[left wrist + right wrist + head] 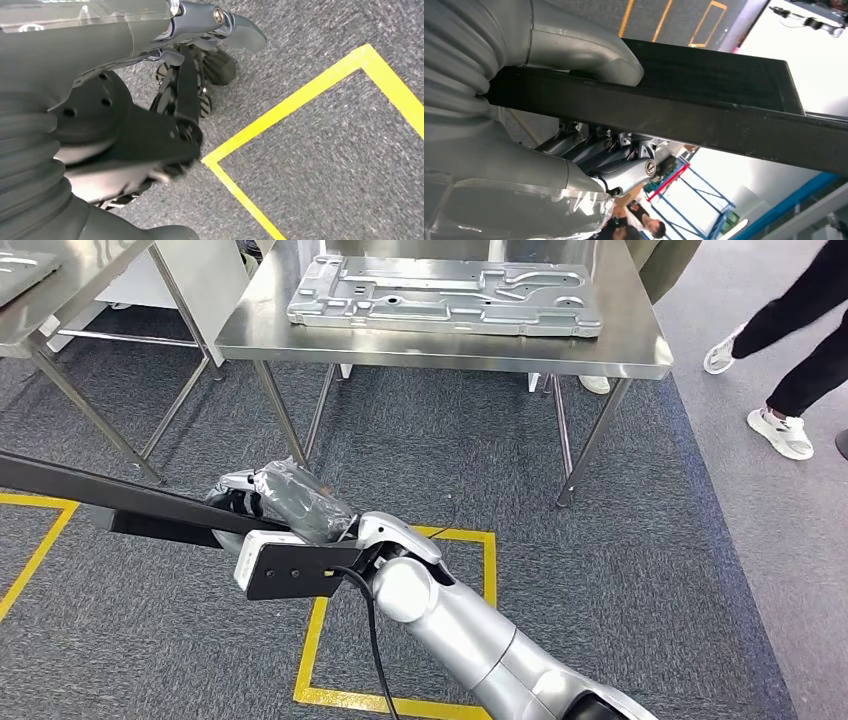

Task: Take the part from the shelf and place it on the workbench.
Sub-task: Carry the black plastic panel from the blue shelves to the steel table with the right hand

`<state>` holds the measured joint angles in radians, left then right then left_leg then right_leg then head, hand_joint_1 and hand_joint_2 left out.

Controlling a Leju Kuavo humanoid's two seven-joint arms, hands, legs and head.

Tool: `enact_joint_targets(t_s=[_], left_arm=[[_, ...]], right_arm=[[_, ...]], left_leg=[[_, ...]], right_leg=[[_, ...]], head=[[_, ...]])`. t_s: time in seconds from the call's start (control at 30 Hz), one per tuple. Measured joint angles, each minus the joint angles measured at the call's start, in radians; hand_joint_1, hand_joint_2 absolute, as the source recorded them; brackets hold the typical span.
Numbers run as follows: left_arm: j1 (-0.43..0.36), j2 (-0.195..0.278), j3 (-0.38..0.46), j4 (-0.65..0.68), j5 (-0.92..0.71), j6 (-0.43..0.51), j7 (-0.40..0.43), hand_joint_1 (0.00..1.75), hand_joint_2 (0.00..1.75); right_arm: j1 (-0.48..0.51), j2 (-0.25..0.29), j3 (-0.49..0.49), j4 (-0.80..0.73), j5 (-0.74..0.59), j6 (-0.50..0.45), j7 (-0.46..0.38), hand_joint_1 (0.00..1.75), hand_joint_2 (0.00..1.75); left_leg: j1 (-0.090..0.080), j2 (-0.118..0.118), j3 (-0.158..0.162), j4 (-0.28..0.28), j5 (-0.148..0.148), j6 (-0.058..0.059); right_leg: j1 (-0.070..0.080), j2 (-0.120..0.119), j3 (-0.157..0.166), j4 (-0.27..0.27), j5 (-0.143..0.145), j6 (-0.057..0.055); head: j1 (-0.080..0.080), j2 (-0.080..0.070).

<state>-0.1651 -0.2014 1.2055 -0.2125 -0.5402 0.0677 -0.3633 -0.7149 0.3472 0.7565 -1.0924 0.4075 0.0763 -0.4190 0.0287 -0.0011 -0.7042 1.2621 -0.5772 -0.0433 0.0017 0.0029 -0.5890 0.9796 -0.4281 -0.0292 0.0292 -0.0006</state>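
My right hand (285, 502) grips the long black part (130, 502) low over the carpet; the right wrist view shows what the head view hides, my thumb (589, 52) over it and fingers (594, 150) curled beneath. My left hand (185, 100) has its fingers curled in, holding nothing. Beyond a yellow floor line (400, 620) the tabletop (440, 345) carries a metal panel (445, 295), a person's shoes (780, 430) beside it.

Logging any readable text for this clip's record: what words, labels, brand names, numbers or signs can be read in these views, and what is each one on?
None can be read.
The black part held by the right hand: no lettering shows.
The metal panel on the steel table: stamped shapes, no text.
The yellow floor tape: plain lines.
The left hand: no marking visible.
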Motion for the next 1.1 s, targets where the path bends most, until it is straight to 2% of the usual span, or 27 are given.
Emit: enact_joint_targets(t_s=[0.03, 0.07, 0.13, 0.2, 0.3, 0.37, 0.4, 0.47, 0.5, 0.53, 0.57, 0.6, 0.63, 0.7, 0.77, 0.87, 0.9, 0.93, 1.0, 1.03, 1.07, 1.1], left_arm=[[0.001, 0.000, 0.000, 0.000, 0.000, 0.000, 0.000, 0.00, 1.75], [0.001, 0.000, 0.000, 0.000, 0.000, 0.001, 0.000, 0.00, 1.75], [0.000, 0.001, 0.000, 0.000, 0.000, 0.001, 0.000, 0.00, 1.75], [-0.001, 0.001, 0.000, 0.000, 0.001, 0.001, -0.001, 0.00, 1.75], [-0.001, 0.001, 0.000, 0.000, 0.002, 0.001, -0.002, 0.00, 1.75], [-0.001, 0.001, 0.000, 0.000, 0.003, 0.001, -0.003, 0.00, 1.75], [-0.001, 0.001, 0.000, 0.000, 0.004, 0.001, -0.003, 0.00, 1.75], [-0.002, 0.000, 0.000, 0.000, 0.004, 0.001, -0.003, 0.00, 1.75], [-0.001, 0.000, 0.000, 0.000, 0.004, 0.001, -0.003, 0.00, 1.75], [-0.001, 0.000, 0.000, 0.000, 0.004, 0.001, -0.003, 0.00, 1.75], [0.000, 0.000, 0.000, 0.000, 0.004, 0.001, -0.003, 0.00, 1.75], [0.000, 0.000, 0.000, 0.000, 0.004, 0.001, -0.003, 0.00, 1.75], [-0.001, 0.000, 0.000, 0.000, 0.004, 0.001, -0.003, 0.00, 1.75], [-0.001, -0.001, 0.000, 0.000, 0.004, 0.001, -0.003, 0.00, 1.75], [-0.001, -0.002, 0.000, 0.000, 0.004, 0.001, -0.003, 0.00, 1.75], [-0.002, -0.002, 0.000, 0.000, 0.004, 0.001, -0.003, 0.00, 1.75], [-0.002, -0.002, 0.000, 0.000, 0.005, 0.001, -0.003, 0.00, 1.75], [-0.002, -0.002, 0.000, 0.000, 0.005, 0.001, -0.003, 0.00, 1.75], [0.000, -0.002, 0.000, 0.000, 0.005, 0.001, -0.003, 0.00, 1.75], [0.001, -0.001, 0.000, 0.000, 0.005, 0.001, -0.003, 0.00, 1.75], [0.002, -0.001, 0.000, 0.000, 0.005, 0.001, -0.003, 0.00, 1.75], [0.003, -0.001, 0.000, 0.000, 0.006, 0.001, -0.003, 0.00, 1.75]], right_arm=[[0.003, 0.000, 0.000, 0.000, 0.002, 0.000, 0.002, 1.43, 1.75], [0.005, 0.000, 0.000, 0.000, 0.003, 0.000, 0.003, 1.43, 1.75], [0.006, 0.000, 0.000, 0.000, 0.003, 0.000, 0.003, 1.43, 1.75], [0.006, 0.000, -0.002, -0.001, 0.005, 0.000, 0.003, 1.43, 1.75], [0.007, 0.000, -0.004, -0.002, 0.010, 0.000, 0.003, 1.43, 1.75], [0.007, 0.000, -0.007, -0.003, 0.012, 0.000, 0.003, 1.43, 1.75], [0.006, 0.000, -0.008, -0.004, 0.013, 0.000, 0.003, 1.43, 1.75], [0.007, -0.001, -0.012, -0.005, 0.013, 0.000, 0.003, 1.43, 1.75], [0.008, -0.002, -0.013, -0.005, 0.013, 0.000, 0.003, 1.43, 1.75], [0.009, -0.002, -0.013, -0.005, 0.014, 0.001, 0.003, 1.43, 1.75], [0.009, -0.003, -0.013, -0.005, 0.014, 0.001, 0.003, 1.43, 1.75], [0.009, -0.003, -0.013, -0.005, 0.014, 0.002, 0.003, 1.43, 1.75], [0.008, -0.003, -0.013, -0.005, 0.015, 0.002, 0.002, 1.43, 1.75], [0.006, -0.002, -0.013, -0.005, 0.015, 0.002, 0.002, 1.43, 1.75], [0.005, -0.002, -0.014, -0.005, 0.015, 0.002, 0.001, 1.43, 1.75], [0.004, 0.001, -0.014, -0.006, 0.015, 0.003, 0.001, 1.43, 1.75], [0.003, 0.002, -0.014, -0.006, 0.015, 0.003, 0.000, 1.43, 1.75], [0.003, 0.003, -0.014, -0.006, 0.015, 0.003, 0.000, 1.43, 1.75], [0.004, 0.003, -0.014, -0.005, 0.016, 0.004, 0.000, 1.43, 1.75], [0.006, 0.003, -0.014, -0.005, 0.016, 0.004, 0.000, 1.43, 1.75], [0.008, 0.003, -0.014, -0.005, 0.016, 0.004, 0.000, 1.43, 1.75], [0.009, 0.003, -0.014, -0.004, 0.016, 0.005, 0.000, 1.43, 1.75]], left_leg=[[0.000, 0.000, -0.015, 0.027, -0.001, -0.002], [0.001, 0.000, -0.010, 0.012, 0.019, -0.003], [0.001, 0.001, 0.046, -0.113, 0.087, -0.001], [-0.002, 0.001, 0.095, -0.218, 0.122, 0.009], [-0.005, -0.002, 0.102, -0.236, 0.121, 0.029], [-0.003, -0.002, 0.105, -0.240, 0.124, 0.041], [-0.001, -0.001, 0.106, -0.243, 0.125, 0.047], [-0.002, -0.001, 0.106, -0.243, 0.124, 0.054], [-0.002, -0.001, 0.106, -0.243, 0.124, 0.054], [-0.002, -0.001, 0.106, -0.243, 0.123, 0.054], [-0.002, -0.001, 0.107, -0.243, 0.123, 0.053], [-0.002, -0.002, 0.108, -0.243, 0.122, 0.052], [-0.002, -0.003, 0.110, -0.243, 0.121, 0.050], [-0.005, -0.005, 0.113, -0.243, 0.117, 0.042], [-0.006, -0.004, 0.115, -0.245, 0.114, 0.031], [-0.004, -0.002, 0.119, -0.240, 0.103, 0.014], [-0.004, -0.002, 0.109, -0.213, 0.086, 0.011], [-0.003, -0.002, 0.087, -0.161, 0.058, 0.009], [-0.004, -0.002, 0.019, -0.025, 0.001, 0.004], [-0.004, -0.002, -0.008, 0.024, -0.010, 0.003], [-0.004, -0.002, -0.016, 0.032, 0.000, 0.002], [-0.004, -0.002, -0.005, -0.001, 0.029, 0.003]], right_leg=[[0.001, 0.001, 0.000, 0.002, -0.001, 0.000], [0.001, 0.002, 0.001, 0.004, -0.003, 0.000], [0.001, 0.005, 0.001, 0.015, -0.012, 0.006], [0.005, 0.007, -0.004, 0.029, -0.020, 0.014], [0.009, 0.007, -0.008, 0.033, -0.023, 0.027], [0.006, 0.006, -0.017, 0.059, -0.042, 0.038], [0.004, 0.005, -0.034, 0.098, -0.064, 0.044], [-0.001, 0.004, -0.096, 0.226, -0.124, 0.053], [-0.004, 0.004, -0.128, 0.286, -0.144, 0.056], [-0.006, 0.004, -0.148, 0.320, -0.149, 0.058], [-0.008, 0.003, -0.150, 0.316, -0.133, 0.058], [-0.009, 0.003, -0.130, 0.269, -0.101, 0.055], [-0.008, 0.002, -0.098, 0.198, -0.062, 0.051], [-0.002, 0.001, -0.040, 0.073, -0.016, 0.040], [0.004, 0.002, -0.024, 0.035, -0.014, 0.031], [0.000, 0.002, -0.011, 0.017, -0.008, 0.015], [-0.003, 0.002, -0.004, 0.009, -0.006, 0.010], [-0.004, 0.001, 0.003, 0.003, -0.005, 0.006], [-0.002, -0.001, 0.009, 0.002, -0.009, 0.000], [0.000, 0.000, 0.010, 0.003, -0.011, -0.002], [0.001, 0.001, 0.012, 0.004, -0.014, -0.002], [0.001, 0.003, 0.015, 0.006, -0.017, 0.000]], head=[[0.000, 0.000], [0.000, 0.000], [-0.001, 0.000], [-0.002, 0.000], [-0.003, 0.000], [0.000, 0.000], [0.001, 0.000], [0.005, 0.000], [0.005, 0.000], [0.005, 0.000], [0.005, 0.000], [0.005, 0.000], [0.005, 0.000], [0.005, 0.000], [0.004, 0.000], [0.003, 0.000], [0.002, 0.000], [0.001, 0.000], [-0.001, 0.000], [-0.001, 0.000], [-0.001, 0.000], [-0.001, 0.000]])
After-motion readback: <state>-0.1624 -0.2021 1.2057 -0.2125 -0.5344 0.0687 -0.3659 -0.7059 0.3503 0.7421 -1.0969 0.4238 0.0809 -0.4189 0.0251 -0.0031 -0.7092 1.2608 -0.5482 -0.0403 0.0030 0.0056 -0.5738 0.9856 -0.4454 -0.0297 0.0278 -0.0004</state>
